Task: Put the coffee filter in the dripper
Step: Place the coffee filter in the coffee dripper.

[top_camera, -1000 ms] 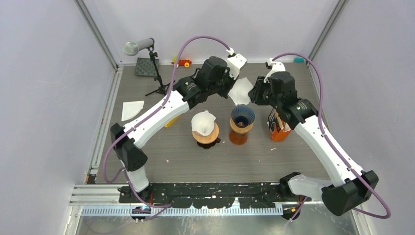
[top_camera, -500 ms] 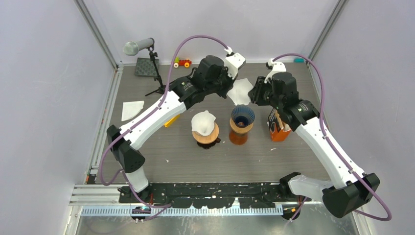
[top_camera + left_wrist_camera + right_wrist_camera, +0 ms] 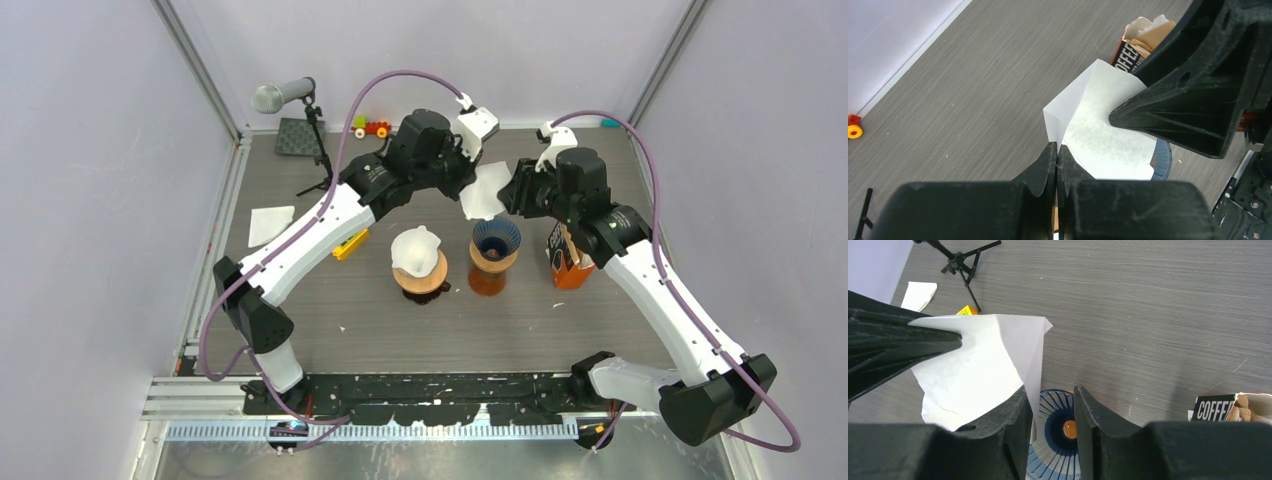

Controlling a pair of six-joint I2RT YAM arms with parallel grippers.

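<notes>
Top external: two drippers (image 3: 496,238), three filters (image 3: 485,189).

**Coffee pack** (image 3: 1233,409): the word "COFFEE" in white capitals on a black panel, legible only in part in the right wrist view. In the left wrist view the same word runs slantwise and only "OFFEE" shows. In the top view the print is too small to read.

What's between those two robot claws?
A white paper coffee filter, pinched by the left gripper, with the right gripper open beside it; clearest in the top view.
</notes>
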